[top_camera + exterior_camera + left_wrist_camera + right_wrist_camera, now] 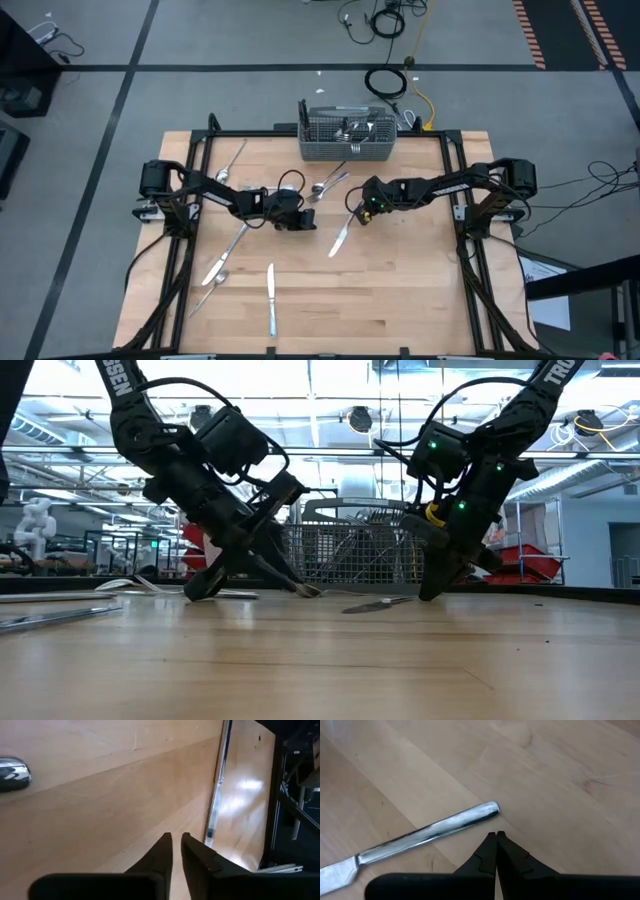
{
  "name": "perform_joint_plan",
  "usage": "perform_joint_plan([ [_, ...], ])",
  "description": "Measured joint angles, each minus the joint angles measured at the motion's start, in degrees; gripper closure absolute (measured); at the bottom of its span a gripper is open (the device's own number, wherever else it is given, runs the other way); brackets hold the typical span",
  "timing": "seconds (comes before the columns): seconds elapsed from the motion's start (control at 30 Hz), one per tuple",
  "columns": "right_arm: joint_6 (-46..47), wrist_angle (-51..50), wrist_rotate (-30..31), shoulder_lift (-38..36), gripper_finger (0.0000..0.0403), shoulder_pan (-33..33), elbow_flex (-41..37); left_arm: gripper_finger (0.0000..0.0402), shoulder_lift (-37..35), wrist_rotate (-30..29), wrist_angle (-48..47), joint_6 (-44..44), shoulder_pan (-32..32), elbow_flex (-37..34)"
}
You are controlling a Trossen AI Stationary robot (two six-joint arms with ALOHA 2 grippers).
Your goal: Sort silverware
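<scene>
Pale wood table (pixel 400 290) on grey floor; wire-mesh basket (pixel 347 140) at twelve o'clock. The wrist views show what the high view cannot: left gripper (pixel 176 840) nearly closed, empty; right gripper (pixel 496 836) closed, empty, beside a knife (pixel 427 834).

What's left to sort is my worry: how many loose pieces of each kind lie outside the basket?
Knives: 3
Spoons: 3, the middle one overlapping the fork
Forks: 1
Total: 7 outside the basket
</scene>
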Motion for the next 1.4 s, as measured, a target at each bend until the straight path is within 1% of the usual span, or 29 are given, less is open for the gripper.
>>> perform_joint_plan([
  [0.1,0.0,-0.1,0.5,-0.1,0.0403,0.1,0.0,0.0336,-0.4,0.5,-0.1,0.1,0.0,-0.1],
  [0.17,0.0,-0.9,2.2,-1.4,0.0403,1.2,-0.1,0.0332,-1.3,1.6,-0.1,0.0,0.1,-0.1],
  [0.23,-0.1,-4.0,3.4,-3.6,0.0403,2.4,0.4,0.0332,-1.8,2.5,1.1,-0.1,0.6,-0.3],
  [0.33,-1.0,-8.9,4.1,-7.6,0.0403,4.4,4.4,0.0331,-3.7,2.9,2.2,-0.1,1.4,-0.5],
  [0.4,-1.6,-12.6,2.8,-8.8,0.0403,6.3,6.4,0.0331,-5.5,3.0,3.3,0.0,1.7,-0.4],
  [0.5,-1.9,-12.3,-0.6,-8.4,0.0403,10.0,8.5,0.0331,-7.4,3.5,4.0,0.0,1.7,-0.3],
  [0.63,1.0,-10.8,-1.1,-4.5,0.0403,14.9,9.2,0.0331,-9.8,3.9,3.9,1.9,1.7,-0.3],
  [0.73,2.2,-6.7,-1.9,-1.4,0.0403,17.3,9.6,0.0331,-10.6,3.9,2.4,2.8,1.7,-0.3],
  [0.83,2.5,-6.3,-3.1,2.7,0.0403,18.9,11.9,0.0331,-10.8,4.2,2.6,2.9,1.7,-0.3],
  [0.93,0.8,-6.4,-4.7,7.4,0.0403,20.1,15.9,0.0331,-10.8,6.0,2.5,2.9,1.7,-0.3],
  [1.1,-2.8,-6.9,-6.0,14.1,0.0403,20.9,22.6,0.0331,-10.8,6.5,0.4,2.9,1.7,-0.3],
  [1.2,-4.6,-6.7,-6.0,15.9,0.0403,20.7,25.5,0.0331,-10.8,6.5,-1.5,3.4,1.7,-0.2],
  [1.4,-6.7,-7.5,-6.2,17.3,0.0403,20.0,26.0,0.0331,-10.8,6.6,-5.3,4.8,1.6,-0.2],
])
